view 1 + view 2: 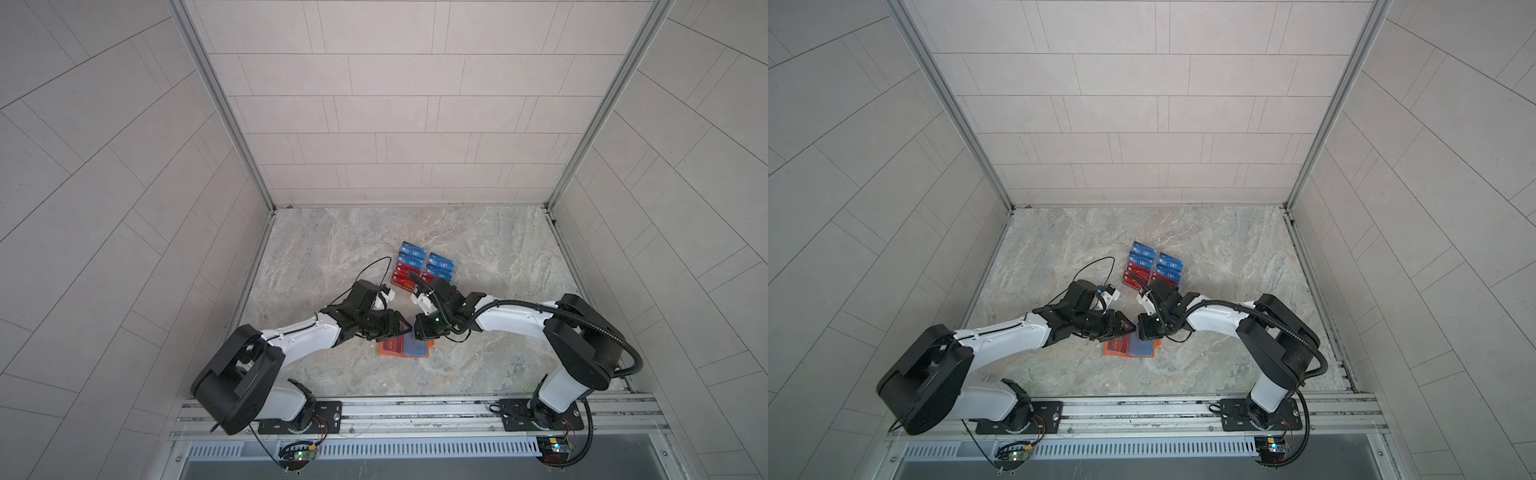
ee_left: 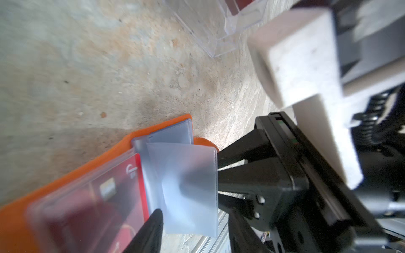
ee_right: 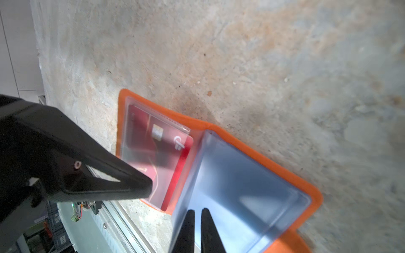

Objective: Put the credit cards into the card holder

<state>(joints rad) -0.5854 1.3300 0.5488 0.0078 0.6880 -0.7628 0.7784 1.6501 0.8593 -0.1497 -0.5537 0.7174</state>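
The orange card holder lies open on the marble table, near the front. A red credit card sits in its left clear sleeve, one edge sticking out. My right gripper is shut on the free edge of a clear sleeve and holds it raised. My left gripper is open and empty, one finger over the red card, the raised sleeve between its fingers. More blue credit cards and red ones stand in the rack behind.
The clear acrylic tiered rack stands just behind both grippers, its corner showing in the left wrist view. A metal rail runs along the table's front edge. Tiled walls close in the back and both sides.
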